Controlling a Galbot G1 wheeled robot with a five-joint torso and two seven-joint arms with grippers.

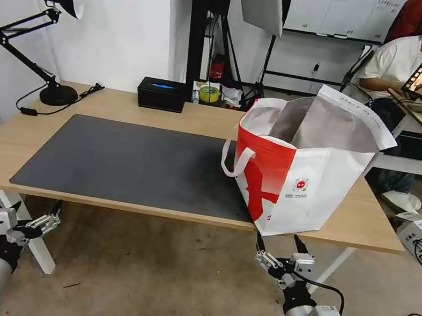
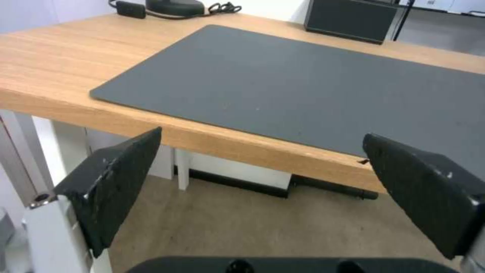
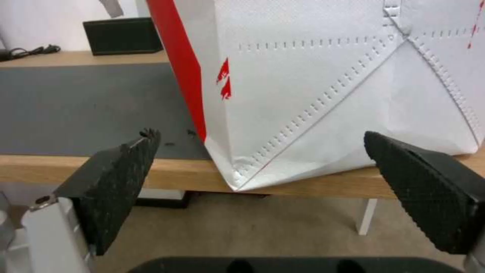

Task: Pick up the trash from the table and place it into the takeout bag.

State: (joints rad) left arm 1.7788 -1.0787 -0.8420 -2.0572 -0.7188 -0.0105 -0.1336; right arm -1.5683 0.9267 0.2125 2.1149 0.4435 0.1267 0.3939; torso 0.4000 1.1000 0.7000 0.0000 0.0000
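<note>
The bag (image 1: 302, 179) stands upright at about 3 o'clock on the table (image 1: 1, 143), its near corner overhanging the front edge, mouth open, foil lining showing. It looks light, soft-walled and easy to tip or crumple; the white loop handle (image 1: 234, 165) at its 9 o'clock side seems the surest hold. The mat (image 1: 134, 163) beside it lies bare. The right gripper (image 1: 277, 243) hangs in front of the table edge at the bag's 6 o'clock, jaws wide apart, touching nothing. The left gripper (image 1: 36, 209) waits in front of the mat's near-left corner, jaws likewise spread and empty.
</note>
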